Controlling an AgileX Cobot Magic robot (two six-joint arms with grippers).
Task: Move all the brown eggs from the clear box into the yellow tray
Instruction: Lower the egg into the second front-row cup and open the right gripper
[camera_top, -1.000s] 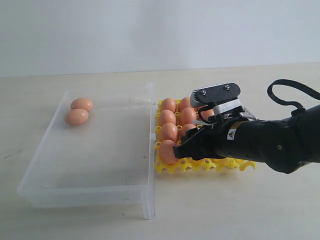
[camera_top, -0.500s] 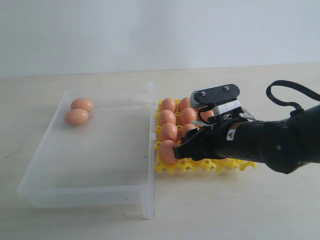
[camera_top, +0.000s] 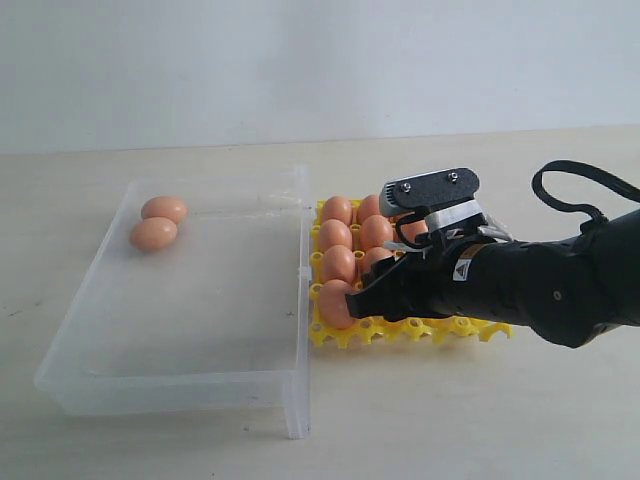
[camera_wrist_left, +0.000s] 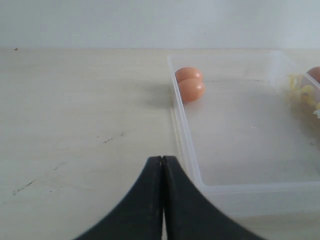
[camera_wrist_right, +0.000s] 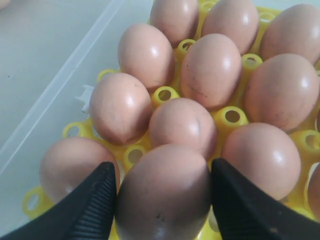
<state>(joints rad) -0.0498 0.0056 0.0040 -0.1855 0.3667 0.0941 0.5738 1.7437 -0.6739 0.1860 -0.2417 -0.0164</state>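
Brown egg (camera_wrist_right: 162, 192) stands on end, long axis upright, in a front-row cup of the yellow tray (camera_wrist_right: 232, 116), clasped by my right gripper (camera_wrist_right: 163, 172). Two more brown eggs (camera_top: 163, 209) lie sideways in the clear box (camera_top: 180, 300). Left gripper (camera_wrist_left: 163, 165) is clenched.

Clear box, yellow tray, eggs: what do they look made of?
clear box: likely rigid plastic, glossy; table shows through walls.
yellow tray: likely moulded plastic, slight sheen, uniform colour, open lattice holes.
brown eggs: real-looking shell, matte, faint speckles; could be replicas.

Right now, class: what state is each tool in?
Left tool: closed, empty.
Right tool: closed on a brown egg.
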